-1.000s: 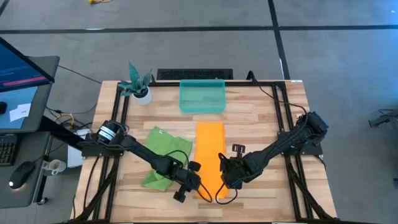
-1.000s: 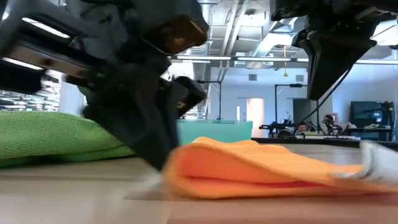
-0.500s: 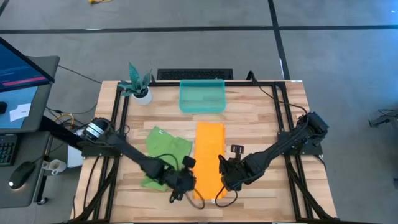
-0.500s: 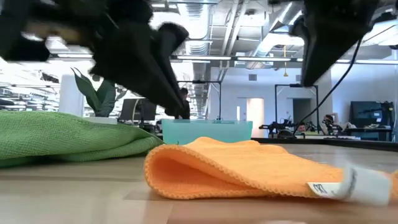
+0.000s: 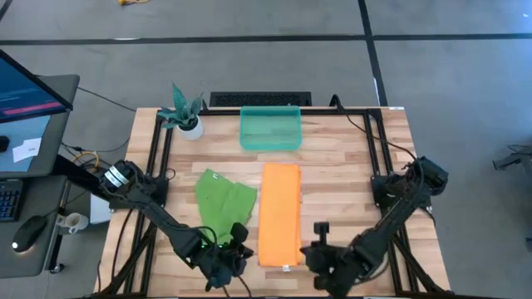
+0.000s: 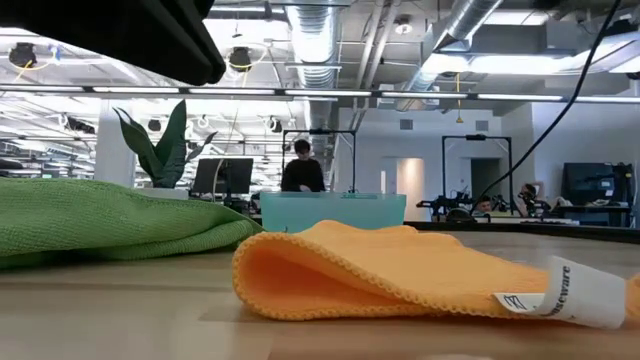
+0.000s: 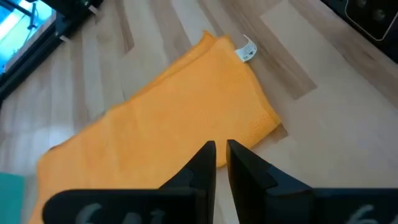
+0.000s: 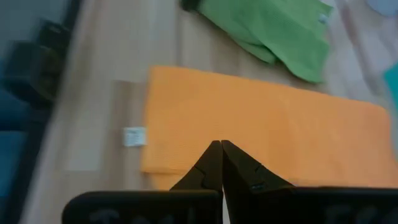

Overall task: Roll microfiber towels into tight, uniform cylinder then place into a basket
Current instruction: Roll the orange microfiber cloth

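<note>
Orange towel (image 5: pixel 279 214) lies folded in flat strip at frame centre, unrolled; green towel (image 5: pixel 223 199) crumpled to its left; basket (image 5: pixel 270 129) above. Left gripper (image 5: pixel 223 264) and right gripper (image 5: pixel 326 259) pinched shut, empty, bottom edge. You start rolling next: grip the strip's near end.

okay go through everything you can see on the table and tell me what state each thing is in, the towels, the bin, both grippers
orange towel: folded into a long strip, flat on the table, not rolled.
green towel: loosely crumpled, unrolled, beside the orange one.
teal bin: upright, no towel inside.
left gripper: shut, holding nothing, near the strip's front end.
right gripper: shut, holding nothing, at the front edge.
</note>
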You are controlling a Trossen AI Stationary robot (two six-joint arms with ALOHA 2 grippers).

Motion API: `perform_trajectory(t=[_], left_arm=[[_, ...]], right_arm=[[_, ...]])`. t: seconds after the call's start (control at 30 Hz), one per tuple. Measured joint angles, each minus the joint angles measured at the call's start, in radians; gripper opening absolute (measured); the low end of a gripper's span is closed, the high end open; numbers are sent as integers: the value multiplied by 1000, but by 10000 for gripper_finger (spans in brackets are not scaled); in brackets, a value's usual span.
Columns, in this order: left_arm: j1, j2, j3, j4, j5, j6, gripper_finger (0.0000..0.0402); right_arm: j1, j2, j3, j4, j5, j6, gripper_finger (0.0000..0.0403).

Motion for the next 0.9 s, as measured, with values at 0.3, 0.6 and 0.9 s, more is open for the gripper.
perform_trajectory(t=[0.3,0.6,0.9], left_arm=[[30,0,0,0,11,-83,89],[70,23,0,30,226,-166,165],[69,106,0,103,264,-91,169]], right_arm=[[46,6,-1,82,2,-16,22],[15,65,-4,160,-90,-21,40],[-33,167,-1,228,-202,-79,115]])
